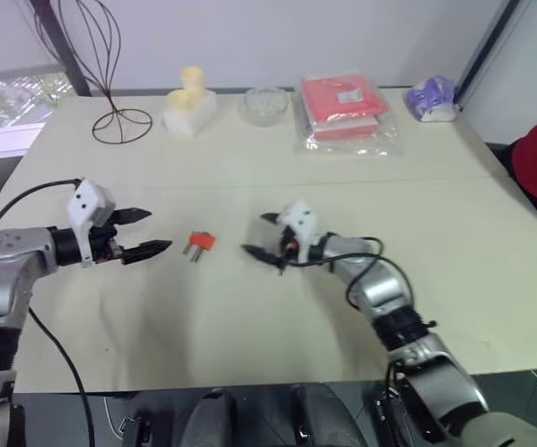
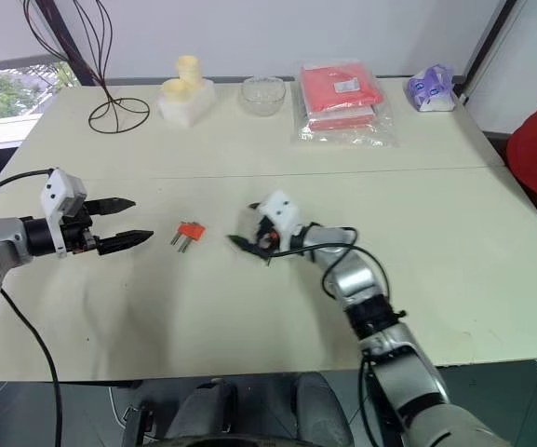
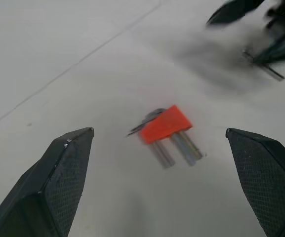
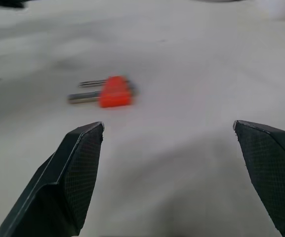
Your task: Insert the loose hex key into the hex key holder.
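Lighting is bright and even; soft shadows lie under my arms on the table (image 1: 249,168). My right gripper (image 3: 261,29) appears motion-blurred. The hex key holder (image 4: 115,92) appears soft and smeared.

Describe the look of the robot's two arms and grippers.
Both arms are silver-grey metal with black joints and black cables looping along them. Each wrist carries a white boxy block. The left gripper and right gripper each have two black, tapered, pointed fingers with cross-hatched textured inner pads.
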Action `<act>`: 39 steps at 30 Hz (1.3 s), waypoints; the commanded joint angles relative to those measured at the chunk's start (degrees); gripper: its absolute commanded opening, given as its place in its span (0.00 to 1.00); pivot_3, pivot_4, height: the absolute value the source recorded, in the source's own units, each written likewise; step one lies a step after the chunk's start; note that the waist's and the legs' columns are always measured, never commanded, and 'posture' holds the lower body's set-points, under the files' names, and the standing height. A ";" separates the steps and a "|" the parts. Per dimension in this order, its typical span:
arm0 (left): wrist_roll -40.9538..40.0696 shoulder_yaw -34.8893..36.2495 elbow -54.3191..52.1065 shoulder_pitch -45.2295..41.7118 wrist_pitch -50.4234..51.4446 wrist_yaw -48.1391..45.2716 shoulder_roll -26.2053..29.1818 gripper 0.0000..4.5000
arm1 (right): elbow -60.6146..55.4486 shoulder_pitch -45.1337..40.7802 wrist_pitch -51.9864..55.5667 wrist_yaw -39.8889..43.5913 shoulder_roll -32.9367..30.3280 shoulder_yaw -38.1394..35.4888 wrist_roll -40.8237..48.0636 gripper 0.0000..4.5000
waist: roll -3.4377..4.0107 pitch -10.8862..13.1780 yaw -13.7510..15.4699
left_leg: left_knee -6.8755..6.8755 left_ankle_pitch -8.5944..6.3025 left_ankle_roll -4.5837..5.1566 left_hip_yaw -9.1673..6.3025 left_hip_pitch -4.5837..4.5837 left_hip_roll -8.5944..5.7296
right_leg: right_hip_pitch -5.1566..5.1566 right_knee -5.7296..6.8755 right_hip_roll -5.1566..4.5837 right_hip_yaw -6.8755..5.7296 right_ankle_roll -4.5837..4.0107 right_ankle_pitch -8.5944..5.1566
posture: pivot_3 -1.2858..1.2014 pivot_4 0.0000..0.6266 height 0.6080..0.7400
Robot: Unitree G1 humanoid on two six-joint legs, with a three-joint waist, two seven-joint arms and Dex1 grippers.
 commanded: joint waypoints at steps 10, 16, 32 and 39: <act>-3.84 4.85 -11.68 9.52 5.07 4.80 -1.62 1.00 | 27.15 -11.64 -16.71 2.12 9.95 0.04 -6.20 0.97 | 0.00 0.00 -0.28 | 0.13 0.01 -0.02 -0.08 0.04 0.04 | 0.05 0.11 -0.05 0.00 0.01 0.01 | 0.52 0.24 1.00; -3.54 4.56 -14.30 11.84 5.47 8.20 -4.02 1.00 | 37.16 -16.79 -20.13 0.09 13.35 -1.41 -8.26 0.97 | -0.01 0.00 -0.43 | 0.08 0.01 -0.02 -0.03 0.18 0.06 | 0.08 0.15 -0.04 0.03 0.00 0.01 | 0.52 0.24 1.00; -2.88 4.33 -15.64 14.34 4.45 11.47 -5.77 1.00 | 46.75 -20.61 -23.48 -1.42 17.78 -2.92 -13.16 0.31 | 0.00 0.00 -0.48 | 0.02 0.01 -0.03 -0.06 0.26 0.08 | 0.09 0.23 -0.04 0.04 -0.01 0.01 | 0.52 0.24 1.00; -2.93 3.67 -12.98 12.23 3.89 11.02 -5.95 1.00 | 43.20 -21.14 -27.37 0.81 14.15 -2.52 -14.89 0.22 | 0.00 0.00 -0.33 | 0.02 0.02 -0.04 -0.06 0.26 0.07 | 0.10 0.23 -0.04 0.04 0.00 0.01 | 0.52 0.24 1.00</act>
